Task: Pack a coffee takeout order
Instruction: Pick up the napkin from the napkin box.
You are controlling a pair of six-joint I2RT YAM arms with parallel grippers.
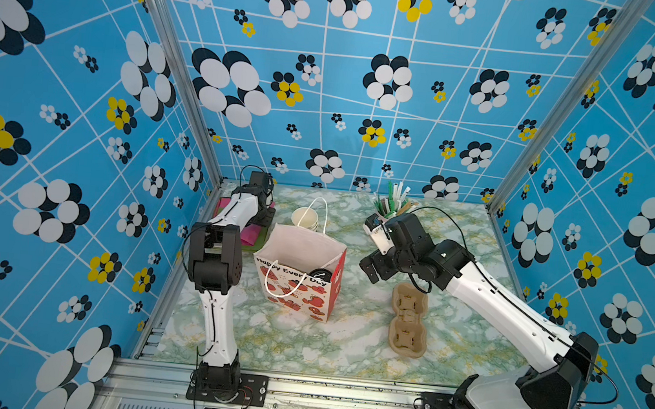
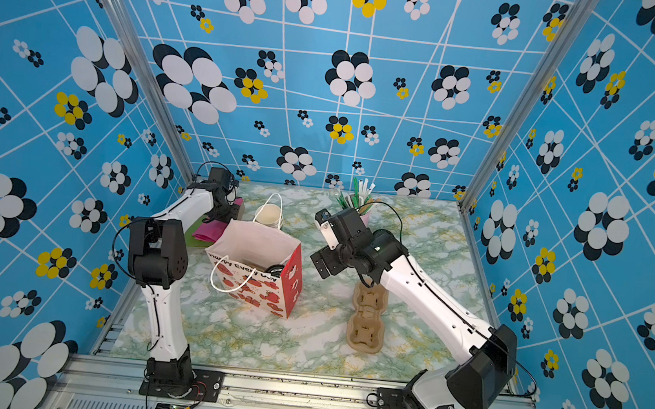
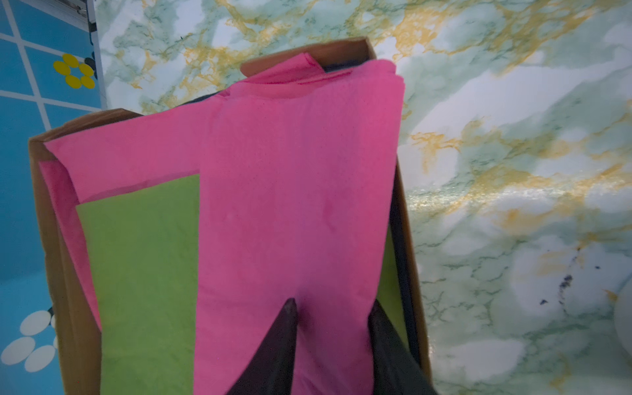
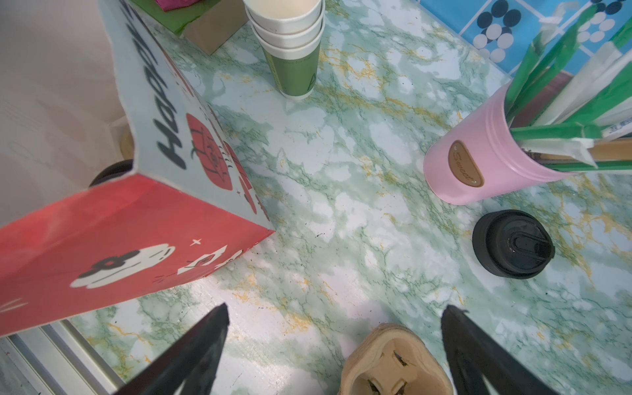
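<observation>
My left gripper (image 3: 333,302) presses down on the top pink napkin (image 3: 301,188), which lies flat in a brown cardboard tray (image 3: 65,273). Its jaws stand partly apart with a fold of pink between them. The printed paper bag (image 1: 293,292) stands open mid-table, and a black-lidded cup (image 1: 319,274) shows inside it. The brown pulp cup holder (image 1: 409,320) lies flat to the bag's right. My right gripper (image 4: 336,307) hangs open and empty above the table near the cup holder's (image 4: 393,362) far end. Wrapped straws (image 4: 581,85) stand in a pink can (image 4: 478,164).
Green napkins (image 3: 143,273) lie under the pink ones. A stack of lidless cups (image 4: 290,44) stands behind the bag. A lone black lid (image 4: 513,244) lies beside the pink can. The tray sits in the back left corner by the wall.
</observation>
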